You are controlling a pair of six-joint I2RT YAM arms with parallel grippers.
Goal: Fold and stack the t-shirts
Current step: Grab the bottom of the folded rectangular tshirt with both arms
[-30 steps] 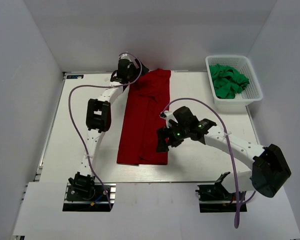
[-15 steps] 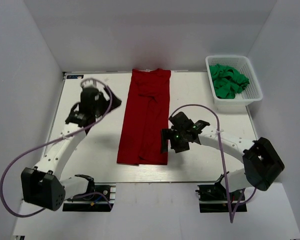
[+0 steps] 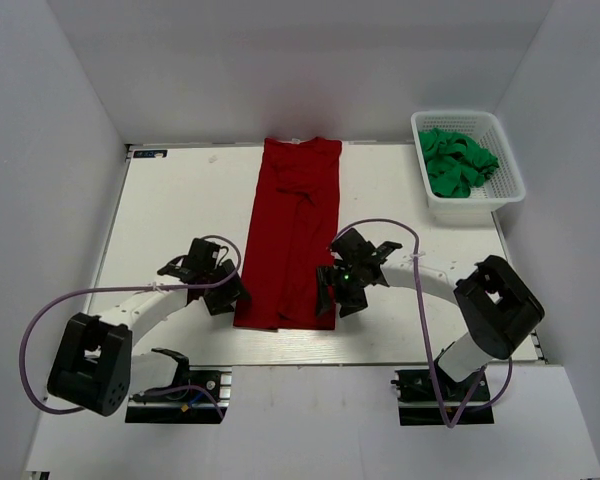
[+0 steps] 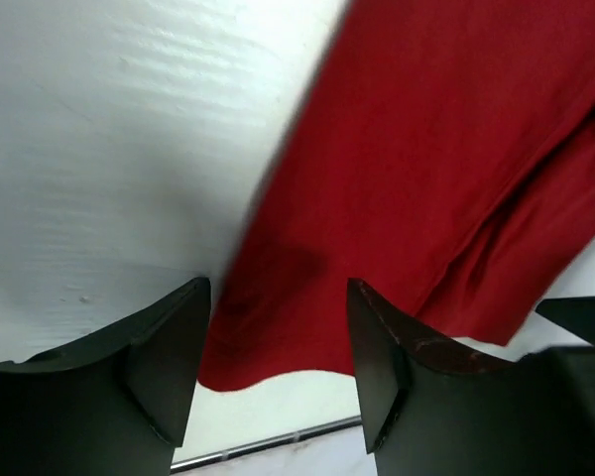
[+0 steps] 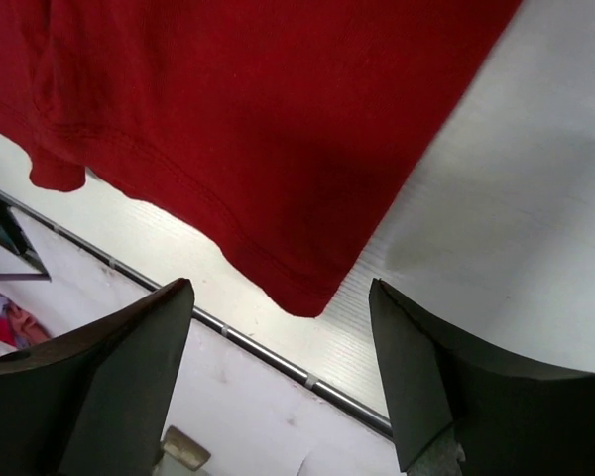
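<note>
Lowest in the top view, at the near edge, our left gripper hangs over the near-left corner of the red shirt. Its jaws are spread and grip nothing, and its wrist view shows the hem lying between the fingers. Our right gripper is likewise spread and empty over the near-right corner. The red shirt lies flat in the middle of the table as a long narrow strip with its sides turned in, running from the near edge to the far one. We judge the lengthwise folds done and the crosswise fold, hem toward collar, not yet made. Farther off, at the upper right, the green shirts sit crumpled in the basket. None of them is folded and no stack is begun, so we reckon most of the job is left.
</note>
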